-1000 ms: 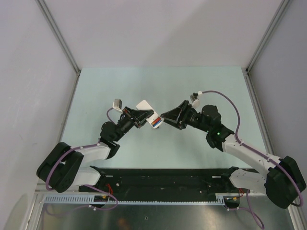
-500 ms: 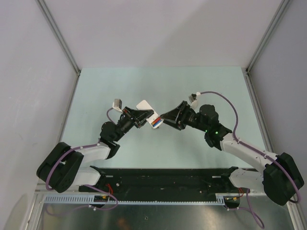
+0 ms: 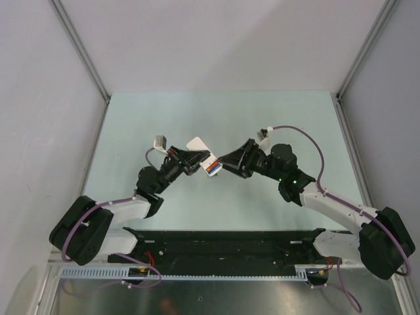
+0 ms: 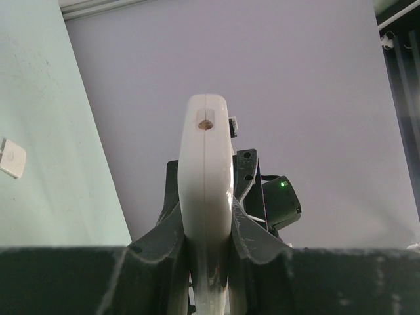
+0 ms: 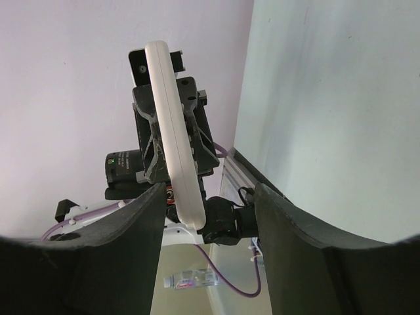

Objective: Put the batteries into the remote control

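Left gripper [image 3: 193, 159] clamped tight on the remote control [image 3: 200, 147], held aloft over the middle of the table [image 3: 262, 118]. Coloured batteries [image 3: 211, 168] appear seated in its open bay. Right gripper [image 3: 226, 162] sits at that end, jaws apart, empty. Probably left: pressing cells home, closing the bay.

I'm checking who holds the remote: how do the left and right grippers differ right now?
The left gripper is shut on the remote control, clamping its sides; the right gripper is open and holds nothing. The left gripper grips the remote around its middle; the right gripper faces the end showing the batteries. Both point at each other over the table.
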### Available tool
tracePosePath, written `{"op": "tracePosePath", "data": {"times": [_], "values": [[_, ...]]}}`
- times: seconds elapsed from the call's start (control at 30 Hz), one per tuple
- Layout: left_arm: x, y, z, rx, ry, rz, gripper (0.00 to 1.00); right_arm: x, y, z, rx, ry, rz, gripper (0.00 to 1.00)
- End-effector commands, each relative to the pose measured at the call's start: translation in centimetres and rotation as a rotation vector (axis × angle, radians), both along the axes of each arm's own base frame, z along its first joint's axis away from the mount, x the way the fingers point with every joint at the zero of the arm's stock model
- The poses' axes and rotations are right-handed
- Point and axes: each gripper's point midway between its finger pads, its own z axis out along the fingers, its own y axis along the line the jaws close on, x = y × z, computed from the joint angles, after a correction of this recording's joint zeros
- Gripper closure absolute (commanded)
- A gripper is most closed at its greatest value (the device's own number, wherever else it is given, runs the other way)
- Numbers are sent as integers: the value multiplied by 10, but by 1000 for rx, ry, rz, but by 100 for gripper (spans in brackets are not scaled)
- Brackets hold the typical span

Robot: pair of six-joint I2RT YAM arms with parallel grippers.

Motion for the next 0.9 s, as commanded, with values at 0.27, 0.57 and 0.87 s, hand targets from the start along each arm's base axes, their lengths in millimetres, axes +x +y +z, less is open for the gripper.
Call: {"op": "tracePosePath", "data": {"times": [0.27, 0.57, 0.87], "values": [[-4, 10, 41, -84, -110, 36, 100, -7, 2, -24, -95, 20, 17, 43], [-1, 9, 46, -95, -108, 37, 100, -10, -4, -44, -201, 15, 3, 44], [0, 7, 47, -92, -97, 33, 100, -9, -7, -47, -324, -43, -25, 44]]}}
